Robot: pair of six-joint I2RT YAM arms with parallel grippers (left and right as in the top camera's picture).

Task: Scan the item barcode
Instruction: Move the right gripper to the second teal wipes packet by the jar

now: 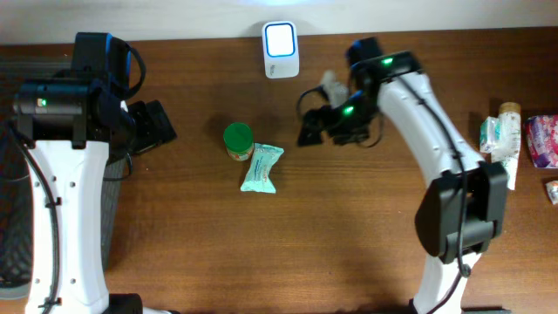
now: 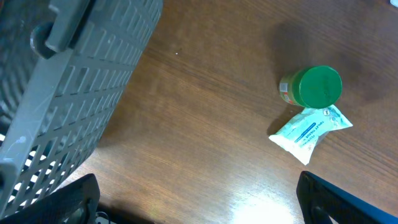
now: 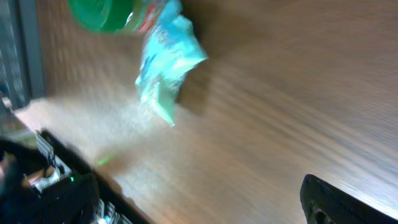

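Observation:
A white barcode scanner (image 1: 281, 50) stands at the table's back edge. A jar with a green lid (image 1: 237, 139) (image 2: 317, 87) (image 3: 102, 14) lies mid-table, touching a teal packet (image 1: 261, 168) (image 2: 309, 129) (image 3: 165, 59). My right gripper (image 1: 307, 120) (image 3: 199, 199) hovers to the right of both items, open, with only bare wood between its fingers; its wrist view is motion-blurred. My left gripper (image 1: 159, 126) (image 2: 199, 199) is open and holds nothing, well to the left of the jar.
A dark grey mesh basket (image 2: 62, 93) (image 1: 13, 218) stands at the left edge beside the left arm. Several packaged items (image 1: 501, 139) lie at the far right, among them a pink packet (image 1: 542, 139).

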